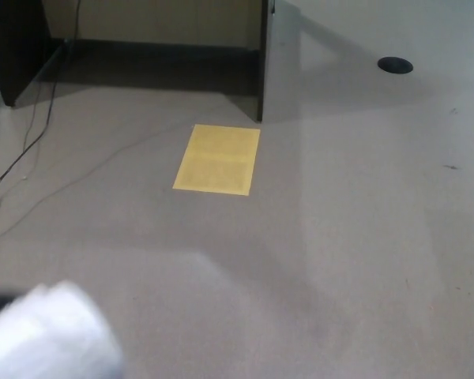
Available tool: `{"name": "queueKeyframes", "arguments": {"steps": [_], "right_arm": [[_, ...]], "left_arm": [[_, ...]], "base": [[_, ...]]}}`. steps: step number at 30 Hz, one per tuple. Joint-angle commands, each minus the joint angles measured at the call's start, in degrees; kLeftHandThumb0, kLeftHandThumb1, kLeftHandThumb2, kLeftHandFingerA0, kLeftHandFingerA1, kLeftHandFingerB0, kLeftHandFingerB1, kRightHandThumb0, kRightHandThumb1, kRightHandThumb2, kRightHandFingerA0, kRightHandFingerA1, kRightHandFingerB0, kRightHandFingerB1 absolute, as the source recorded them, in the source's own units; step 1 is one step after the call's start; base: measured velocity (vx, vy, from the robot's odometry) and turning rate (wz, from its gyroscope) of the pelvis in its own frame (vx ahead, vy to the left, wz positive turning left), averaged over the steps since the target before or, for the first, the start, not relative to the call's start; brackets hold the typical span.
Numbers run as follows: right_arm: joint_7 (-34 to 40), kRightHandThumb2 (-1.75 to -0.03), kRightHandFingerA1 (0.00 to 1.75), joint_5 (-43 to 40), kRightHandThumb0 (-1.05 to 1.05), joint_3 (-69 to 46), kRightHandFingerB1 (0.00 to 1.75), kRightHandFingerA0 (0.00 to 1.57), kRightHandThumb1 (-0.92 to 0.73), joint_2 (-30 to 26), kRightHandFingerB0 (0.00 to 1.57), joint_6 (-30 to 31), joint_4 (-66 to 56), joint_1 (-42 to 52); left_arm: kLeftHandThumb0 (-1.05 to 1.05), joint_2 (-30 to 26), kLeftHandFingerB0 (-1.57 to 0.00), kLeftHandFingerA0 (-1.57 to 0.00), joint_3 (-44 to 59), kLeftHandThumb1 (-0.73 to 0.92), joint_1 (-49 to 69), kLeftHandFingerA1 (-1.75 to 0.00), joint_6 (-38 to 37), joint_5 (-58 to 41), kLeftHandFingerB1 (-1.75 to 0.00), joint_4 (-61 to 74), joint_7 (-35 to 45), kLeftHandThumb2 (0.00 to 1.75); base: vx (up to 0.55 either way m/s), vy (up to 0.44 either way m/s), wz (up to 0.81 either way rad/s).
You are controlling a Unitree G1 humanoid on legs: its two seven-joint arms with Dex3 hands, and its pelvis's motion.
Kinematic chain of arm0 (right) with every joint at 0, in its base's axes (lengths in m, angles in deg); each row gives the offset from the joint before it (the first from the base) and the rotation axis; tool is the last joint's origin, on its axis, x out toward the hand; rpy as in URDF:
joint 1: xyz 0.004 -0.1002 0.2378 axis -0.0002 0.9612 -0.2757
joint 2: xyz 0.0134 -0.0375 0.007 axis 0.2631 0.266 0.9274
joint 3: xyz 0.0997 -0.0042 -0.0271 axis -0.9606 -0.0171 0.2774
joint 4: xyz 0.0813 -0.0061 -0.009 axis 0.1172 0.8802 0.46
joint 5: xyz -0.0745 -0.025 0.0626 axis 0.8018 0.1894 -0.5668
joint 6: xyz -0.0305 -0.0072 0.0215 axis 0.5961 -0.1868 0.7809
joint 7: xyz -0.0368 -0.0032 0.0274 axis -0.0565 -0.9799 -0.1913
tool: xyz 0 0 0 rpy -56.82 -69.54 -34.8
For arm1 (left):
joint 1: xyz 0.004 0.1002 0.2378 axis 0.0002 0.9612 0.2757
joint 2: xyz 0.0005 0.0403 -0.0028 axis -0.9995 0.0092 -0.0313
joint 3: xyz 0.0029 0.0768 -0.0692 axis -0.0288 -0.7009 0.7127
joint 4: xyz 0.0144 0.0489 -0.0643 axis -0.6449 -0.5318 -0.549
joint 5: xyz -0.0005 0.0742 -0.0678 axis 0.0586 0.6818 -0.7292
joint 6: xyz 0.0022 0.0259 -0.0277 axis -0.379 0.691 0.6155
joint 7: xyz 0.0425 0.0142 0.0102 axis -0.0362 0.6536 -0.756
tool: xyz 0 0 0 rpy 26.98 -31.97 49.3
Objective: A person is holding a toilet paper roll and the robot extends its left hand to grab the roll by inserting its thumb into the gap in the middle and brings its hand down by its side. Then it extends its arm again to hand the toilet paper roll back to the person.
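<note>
Head view only: blurred white cylindrical toilet paper roll sits at the bottom-left corner, low and close to the camera, partly cut by the frame edge. A dark sliver at its left edge, about mid-height of the roll, could be part of the left hand, too small and smeared to call, so I can't tell whether that hand is gripping the roll or how its fingers sit. Right hand isn't in frame. Roll's long axis can't be read through the blur; core hole not visible. No person in shot, so which way the hand-back goes from here can't be judged. Rest is grey floor with a flat yellow rectangular sheet well apart up-centre, dark desk panel behind it, thin cable at left, round black floor cap top right. No containers anywhere
</note>
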State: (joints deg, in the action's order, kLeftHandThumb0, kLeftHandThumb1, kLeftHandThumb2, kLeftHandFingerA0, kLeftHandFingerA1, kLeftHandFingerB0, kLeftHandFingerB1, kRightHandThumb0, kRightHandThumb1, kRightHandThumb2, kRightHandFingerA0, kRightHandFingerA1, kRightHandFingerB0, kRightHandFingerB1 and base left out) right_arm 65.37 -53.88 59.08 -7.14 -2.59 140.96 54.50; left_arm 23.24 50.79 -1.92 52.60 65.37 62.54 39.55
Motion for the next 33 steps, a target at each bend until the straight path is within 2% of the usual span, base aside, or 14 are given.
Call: {"name": "queueKeyframes", "arguments": {"steps": [1,2,3,6,7,9,21,23,25,26,27,28,32,33], "right_arm": [[-0.15,-0.6,0.67,-0.28,-0.39,-0.58,0.34,0.65,-0.7,-0.58,0.36,0.6,-0.26,-0.16],[-0.33,-0.86,0.71,-0.25,-0.45,-0.52,0.48,0.62,-0.56,-0.57,0.29,0.55,-0.41,-0.21],[-0.41,-0.6,0.61,-0.22,-0.38,-0.49,0.35,0.64,-0.7,-0.59,0.36,0.42,-0.4,-0.38],[-0.71,-0.86,0.7,-0.42,-0.44,-0.63,0.49,0.6,-0.55,-0.36,0.3,0.27,-0.51,-0.83],[-0.65,-0.6,0.63,-0.25,-0.39,-0.47,0.36,0.63,-0.69,-0.42,0.37,0.21,-0.56,-0.8],[-0.61,-0.6,0.64,-0.04,-0.38,-0.26,0.36,0.65,-0.69,-0.52,0.37,0.04,-0.65,-0.79],[-1.33,-0.87,0.67,-0.38,-0.44,-0.45,0.48,0.58,-0.56,-0.01,0.29,0.86,-0.58,-0.37],[-1.15,-0.6,0.61,-0.23,-0.37,-0.26,0.36,0.63,-0.7,0.21,0.36,0.52,-0.59,0.1],[-1.09,-0.6,0.61,0.2,-0.38,0.19,0.36,0.64,-0.7,0.42,0.36,0.06,-0.55,-0.11],[-0.93,-0.85,0.69,0.42,-0.45,0.43,0.48,0.61,-0.56,0.54,0.29,-0.18,-0.56,-0.1],[-1.11,-0.6,0.62,0.25,-0.37,0.37,0.36,0.64,-0.7,0.54,0.36,-0.22,-0.56,-0.01],[-1.11,-0.86,0.68,0.3,-0.43,0.52,0.48,0.59,-0.56,0.55,0.29,-0.18,-0.59,0.41],[-0.74,-0.86,0.7,0.51,-0.45,0.99,0.48,0.62,-0.55,0.54,0.28,-0.45,-0.49,1.11],[-0.92,-0.6,0.63,0.18,-0.4,0.78,0.34,0.64,-0.69,0.56,0.35,-0.46,-0.5,1.17]], "left_arm": [[-0.08,1.87,-0.73,-0.88,-6.21,0.8,-16.46,-1.48,19.06,-1.94,-1.23,19.21,4.84,0.75],[-0.06,2.57,-0.7,-0.8,-7.43,0.81,-19.07,-1.49,19.83,-1.29,-1.24,19.91,5.23,0.73],[-0.06,3.24,-0.71,-0.83,-8.41,0.78,-21.3,-1.52,19.55,-0.54,-1.25,19.91,5.37,0.77],[-0.08,5.72,-0.71,-0.83,-12.13,0.81,-28.8,-1.56,23.08,2.43,-1.24,21.47,5.75,0.73],[-0.07,7.07,-0.71,-0.83,-13.5,0.81,-31.05,-1.55,24.56,3.12,-1.21,21.68,5.7,0.72],[-0.07,9.78,-0.76,-0.91,-15.67,0.75,-35.0,-1.41,23.31,4.03,-1.17,18.79,5.39,0.76],[-0.16,22.36,-0.64,-0.71,-33.2,0.8,-44.0,-1.57,30.43,17.8,-1.34,22.11,3.57,0.68],[-0.2,24.09,-0.68,-0.71,-35.11,0.78,-44.07,-1.58,31.24,18.71,-1.33,23.06,3.4,0.66],[-0.2,25.77,-0.72,-0.77,-36.77,0.76,-44.32,-1.54,31.27,19.45,-1.28,23.69,3.17,0.68],[-0.19,26.49,-0.7,-0.79,-37.52,0.78,-44.07,-1.52,30.36,19.82,-1.24,23.46,2.46,0.63],[-0.22,27.14,-0.73,-0.79,-38.26,0.79,-43.73,-1.52,30.73,20.26,-1.16,23.8,2.39,0.63],[-0.22,28.01,-0.71,-0.76,-39.5,0.79,-42.84,-1.56,31.26,20.98,-1.18,24.71,2.25,0.64],[-0.19,30.1,-0.74,-0.77,-44.21,0.77,-40.27,-1.47,30.62,23.28,-1.19,27.9,1.73,0.62],[-0.2,30.4,-0.76,-0.76,-44.79,0.74,-39.78,-1.47,31.05,23.37,-1.11,28.64,1.94,0.65]], "base": [[0.0,0.0,0.0],[0.0,0.0,0.0],[0.0,0.0,0.0],[0.0,0.0,0.0],[0.0,0.0,0.0],[0.0,0.0,0.0],[0.0,0.0,0.0],[0.0,0.0,0.0],[0.0,0.0,0.0],[0.0,0.0,0.0],[0.0,0.0,0.0],[0.0,0.0,0.0],[0.0,0.0,0.03],[0.0,0.0,0.06]]}}
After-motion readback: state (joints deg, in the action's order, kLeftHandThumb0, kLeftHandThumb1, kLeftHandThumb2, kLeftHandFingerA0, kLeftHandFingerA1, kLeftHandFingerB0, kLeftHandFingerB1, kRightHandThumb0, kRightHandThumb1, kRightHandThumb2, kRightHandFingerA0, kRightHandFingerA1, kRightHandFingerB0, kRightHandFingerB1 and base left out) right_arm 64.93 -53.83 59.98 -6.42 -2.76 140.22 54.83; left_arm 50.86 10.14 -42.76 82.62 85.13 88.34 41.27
